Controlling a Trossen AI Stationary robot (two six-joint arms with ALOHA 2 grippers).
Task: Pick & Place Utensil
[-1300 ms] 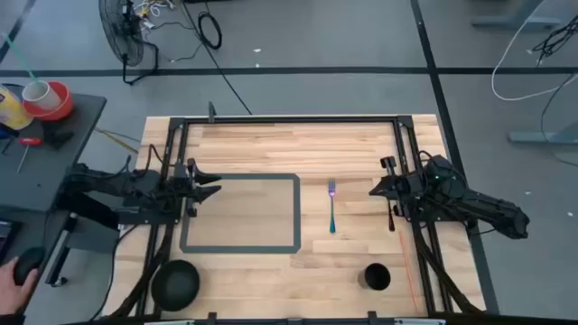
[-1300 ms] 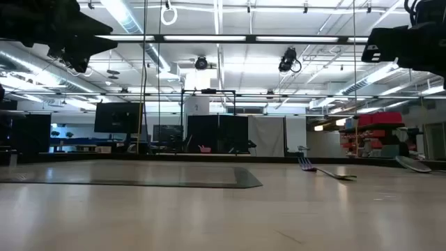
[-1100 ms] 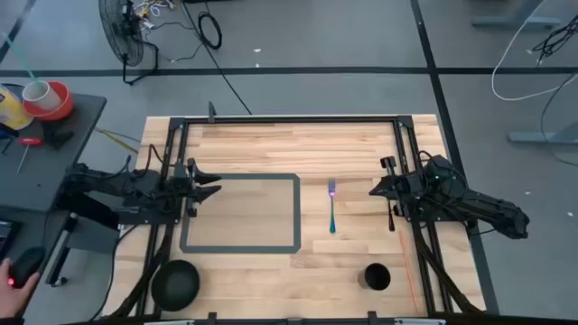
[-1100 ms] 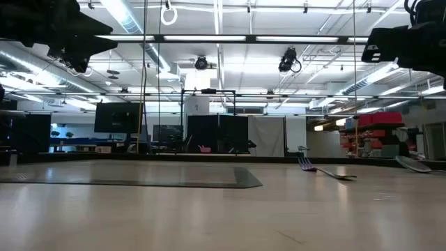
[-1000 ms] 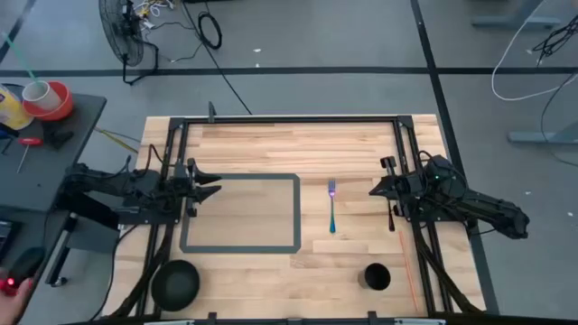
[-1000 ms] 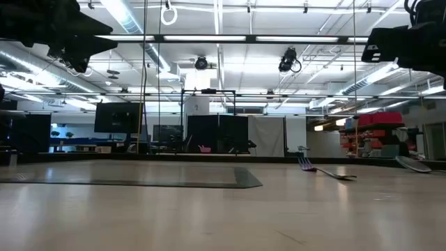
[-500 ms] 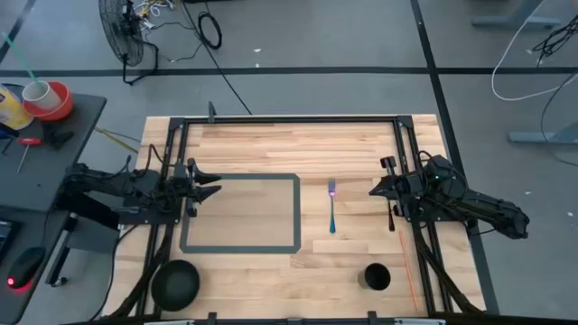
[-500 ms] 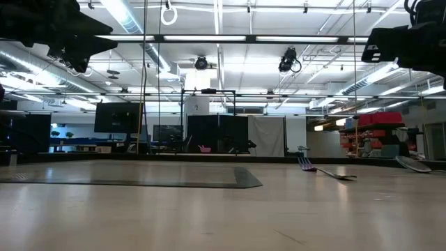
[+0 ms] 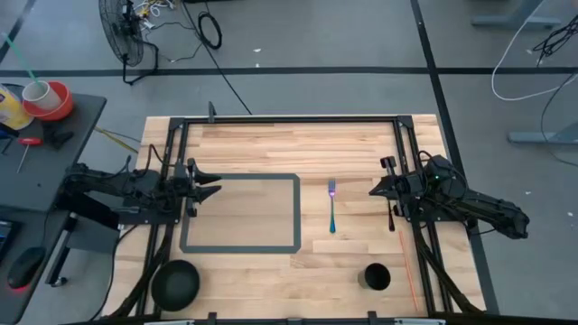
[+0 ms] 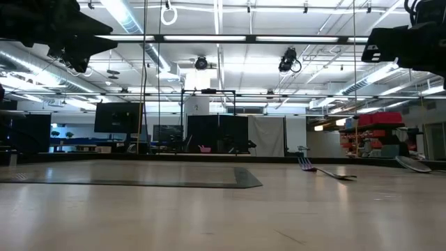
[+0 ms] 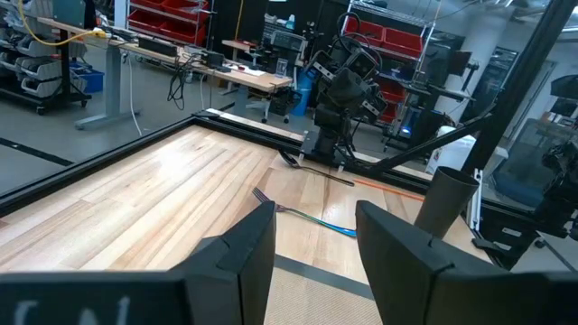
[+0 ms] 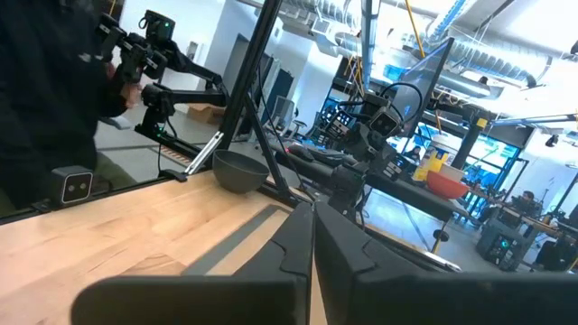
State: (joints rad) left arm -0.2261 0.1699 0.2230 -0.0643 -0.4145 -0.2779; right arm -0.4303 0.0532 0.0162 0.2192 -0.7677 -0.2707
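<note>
nothing on the table (image 9: 271, 144) has changed over the last second or so: both my arms sit where they were and the fork has not shifted. the only change is off the table at the left, where a hand that was on the mouse (image 9: 20, 268) has gone. my read: the pick hasn't started, task is at zero.

left to right:
- left gripper (image 9: 209, 185) hovers at the left edge of the table, about mid-height, fingers over the mat's far-left corner. in my left wrist view the fingers (image 11: 242, 253) stand apart with a clear gap, holding nothing.
- one grey-bordered mat (image 9: 240, 213), left of centre, nothing on it.
- one dark bowl (image 9: 175, 284) at the near-left corner.
- one fork (image 9: 331, 206), besides a dark spoon by my right gripper. it lies flat on bare wood right of centre, between the mat's right border and my right gripper, tines toward the far edge, handle toward the near edge. nothing touches it.
- one dark cup (image 9: 376, 276) near the near edge, right of centre, well clear of the fork.
- right gripper (image 9: 376, 190) hovers at the right edge, level with the fork and pointing at it. in my right wrist view the fingers (image 12: 352, 253) are pressed together, nothing between them.

my guess: the right arm takes the fork, being closest, and must open first. where the fork is meant to go i can't tell.
</note>
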